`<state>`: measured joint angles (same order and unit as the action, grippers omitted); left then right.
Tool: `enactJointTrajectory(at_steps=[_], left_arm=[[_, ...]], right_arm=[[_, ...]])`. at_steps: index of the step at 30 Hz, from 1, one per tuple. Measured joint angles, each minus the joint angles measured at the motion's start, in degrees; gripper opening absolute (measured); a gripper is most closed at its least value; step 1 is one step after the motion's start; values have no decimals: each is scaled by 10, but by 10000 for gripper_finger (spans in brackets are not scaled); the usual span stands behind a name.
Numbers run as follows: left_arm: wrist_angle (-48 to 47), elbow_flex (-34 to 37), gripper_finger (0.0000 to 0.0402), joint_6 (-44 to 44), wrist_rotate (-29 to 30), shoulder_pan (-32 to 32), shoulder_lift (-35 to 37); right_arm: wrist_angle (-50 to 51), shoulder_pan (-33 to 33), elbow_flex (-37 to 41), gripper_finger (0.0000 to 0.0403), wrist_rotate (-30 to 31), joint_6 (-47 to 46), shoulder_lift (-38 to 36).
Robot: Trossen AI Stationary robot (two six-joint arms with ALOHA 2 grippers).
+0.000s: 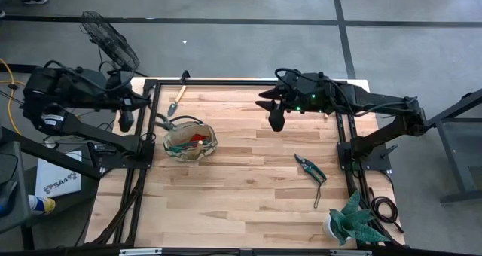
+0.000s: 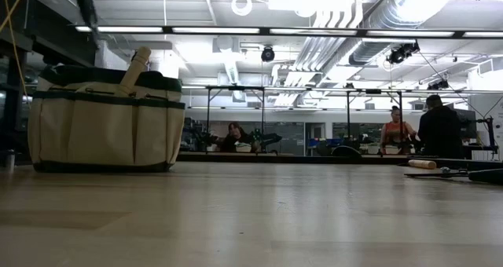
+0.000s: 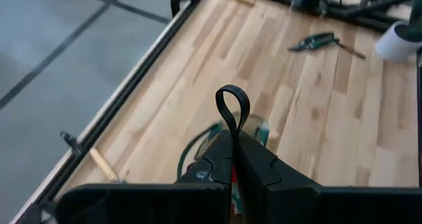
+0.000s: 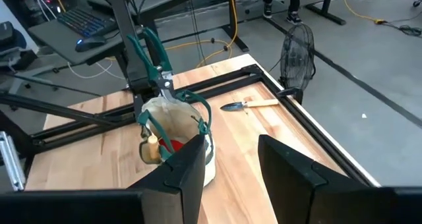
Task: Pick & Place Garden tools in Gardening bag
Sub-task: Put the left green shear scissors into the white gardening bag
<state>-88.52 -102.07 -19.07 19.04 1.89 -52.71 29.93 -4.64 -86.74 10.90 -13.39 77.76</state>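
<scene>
Three tools lie outside the round beige gardening bag (image 1: pixel 190 142): green-handled pruning shears (image 1: pixel 310 168), a wooden-handled trowel (image 1: pixel 179 96) and another wooden-handled tool. Left gripper (image 1: pixel 126 120) clamps a green-handled tool's strap loop; empty, part-open right gripper (image 1: pixel 276 120) should straddle the shears' handles

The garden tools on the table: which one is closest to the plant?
The green-handled pruning shears, lying near the potted plant. The wooden-handled trowel lies at the far edge, behind the gardening bag.
</scene>
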Motion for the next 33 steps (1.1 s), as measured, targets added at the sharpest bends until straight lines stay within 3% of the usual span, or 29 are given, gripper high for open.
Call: enactJointTrajectory(at_steps=[15, 33], left_arm=[[-15, -14, 0, -13, -80, 0, 11], [-15, 16, 0, -20, -93, 0, 18]], right_arm=[[1, 0, 0, 133, 46, -18, 10], [8, 0, 7, 133, 39, -35, 43]])
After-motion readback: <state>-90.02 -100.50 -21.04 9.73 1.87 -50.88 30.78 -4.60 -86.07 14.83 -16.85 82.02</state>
